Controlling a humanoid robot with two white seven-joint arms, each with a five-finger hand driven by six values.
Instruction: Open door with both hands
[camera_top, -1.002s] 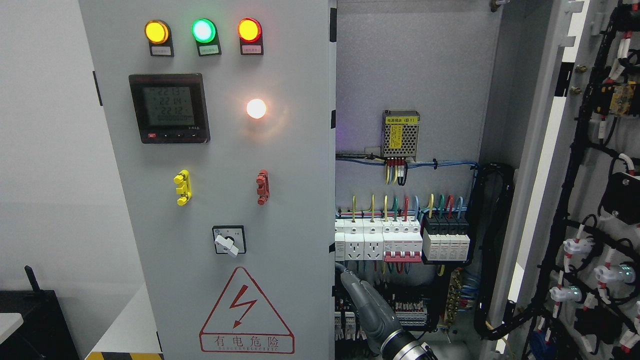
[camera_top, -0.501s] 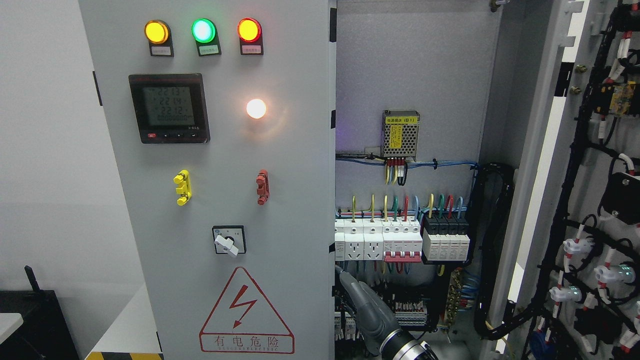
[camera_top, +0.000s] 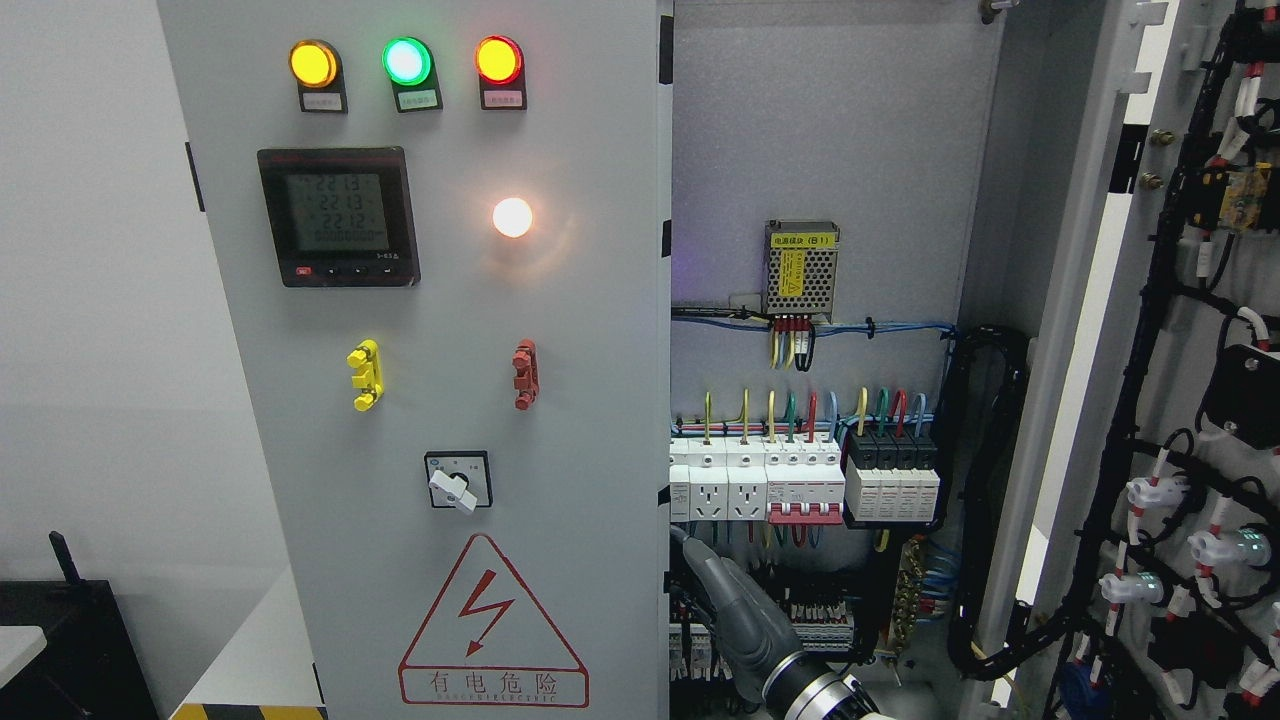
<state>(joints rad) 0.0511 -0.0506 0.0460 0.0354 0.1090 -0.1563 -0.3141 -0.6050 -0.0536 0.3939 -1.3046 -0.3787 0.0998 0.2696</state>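
The left door of the cabinet is seen shut, its grey face carrying the indicator lamps, the meter and the warning triangle, while the right door is already swung wide, its wired inner side turned toward the camera. Only the right hand is shown, its arm brought in at the bottom edge right of the middle; it is raised up and to the left inside the open bay, below the breakers. Its tip is placed just beside the free edge of the shut door (contact cannot be confirmed), and whether the hand is spread, closed or hooked on that edge cannot be told, since it is viewed edge-on. The door's edge runs vertically and lies immediately to the left of the hand, so the coming move is judged to turn on that edge being caught from behind and drawn outward and leftward about the hinges on the far left side. The left arm is not in view
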